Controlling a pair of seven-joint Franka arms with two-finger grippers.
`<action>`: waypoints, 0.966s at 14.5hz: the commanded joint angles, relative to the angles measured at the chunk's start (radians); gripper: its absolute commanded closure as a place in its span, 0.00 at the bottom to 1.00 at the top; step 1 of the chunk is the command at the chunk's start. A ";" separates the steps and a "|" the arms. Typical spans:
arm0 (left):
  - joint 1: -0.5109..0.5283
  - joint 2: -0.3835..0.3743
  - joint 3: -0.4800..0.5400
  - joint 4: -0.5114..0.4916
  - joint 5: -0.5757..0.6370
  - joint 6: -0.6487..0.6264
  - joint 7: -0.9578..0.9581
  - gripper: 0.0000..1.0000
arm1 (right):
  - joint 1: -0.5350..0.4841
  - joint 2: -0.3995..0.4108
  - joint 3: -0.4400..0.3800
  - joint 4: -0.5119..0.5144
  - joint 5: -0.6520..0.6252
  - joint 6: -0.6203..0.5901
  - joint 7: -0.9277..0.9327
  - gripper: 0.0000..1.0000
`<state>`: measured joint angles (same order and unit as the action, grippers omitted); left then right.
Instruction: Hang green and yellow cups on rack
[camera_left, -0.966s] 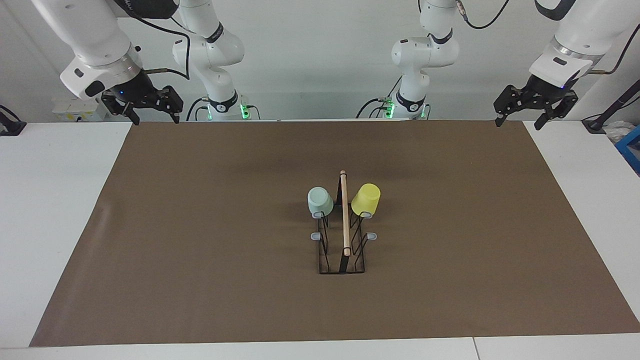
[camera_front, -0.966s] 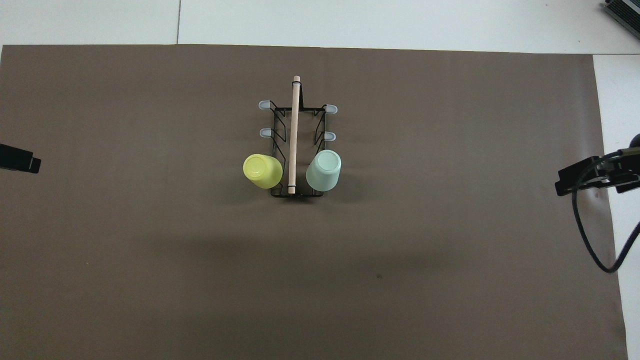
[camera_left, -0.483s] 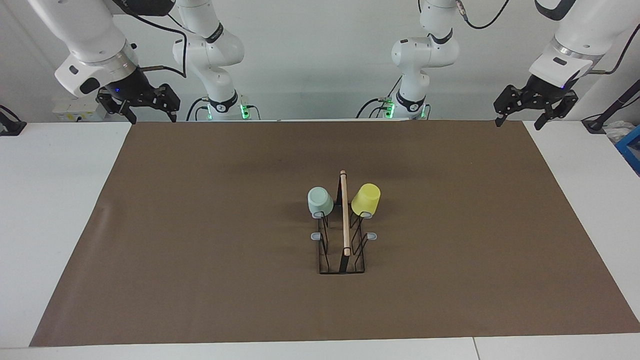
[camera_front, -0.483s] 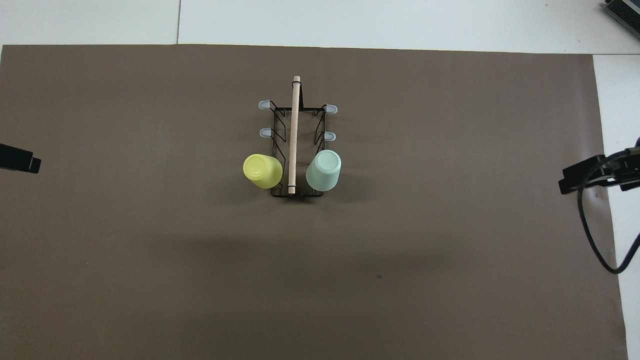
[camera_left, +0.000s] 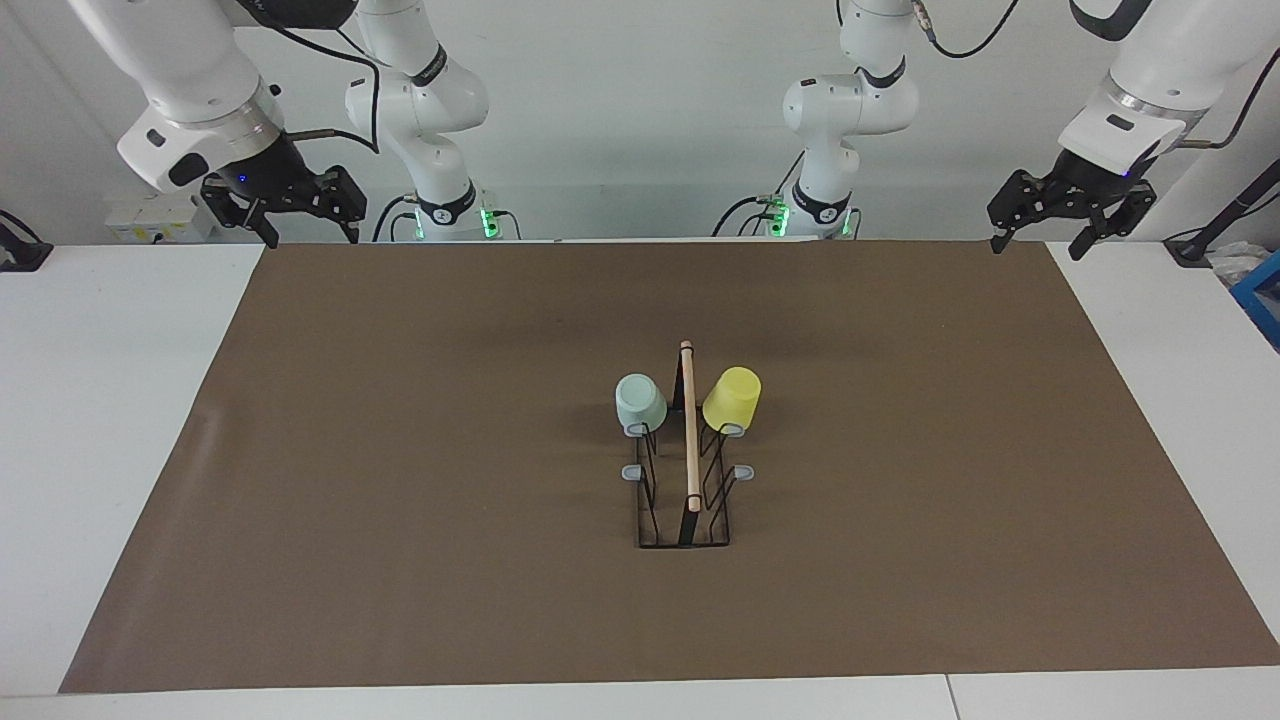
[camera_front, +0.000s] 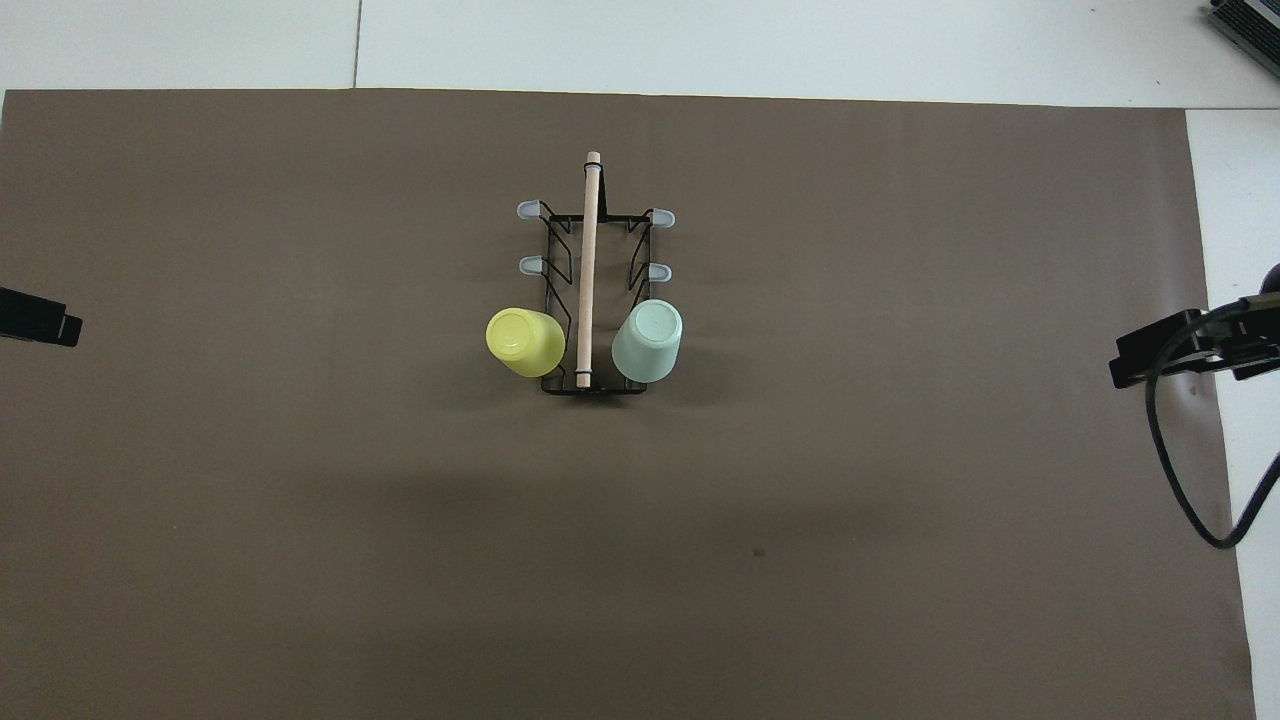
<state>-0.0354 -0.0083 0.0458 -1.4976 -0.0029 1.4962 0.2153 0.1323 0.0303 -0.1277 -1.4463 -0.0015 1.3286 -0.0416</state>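
green cup and yellow cup hang on the rack.
left gripper and right gripper both released, raised over the surface corners.

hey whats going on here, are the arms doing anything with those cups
Nothing is being handled. The pale mint green plastic cup and the bright yellow plastic cup both hang upside down on the black wire rack with the wooden rod, on the pegs nearest the robots. The left gripper and right gripper hang open and empty over the table's ends.
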 joint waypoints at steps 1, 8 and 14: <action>-0.011 -0.024 0.009 -0.026 -0.012 -0.004 -0.008 0.00 | 0.026 0.000 -0.044 0.012 0.018 -0.009 -0.015 0.00; -0.011 -0.024 0.009 -0.026 -0.012 -0.004 -0.008 0.00 | -0.043 0.002 0.020 0.012 0.020 -0.008 -0.020 0.00; -0.011 -0.024 0.009 -0.026 -0.012 -0.004 -0.008 0.00 | -0.077 0.002 0.140 0.012 -0.015 -0.018 -0.018 0.00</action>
<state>-0.0354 -0.0083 0.0458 -1.4976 -0.0029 1.4962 0.2153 0.0947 0.0303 -0.0408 -1.4450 -0.0023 1.3274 -0.0430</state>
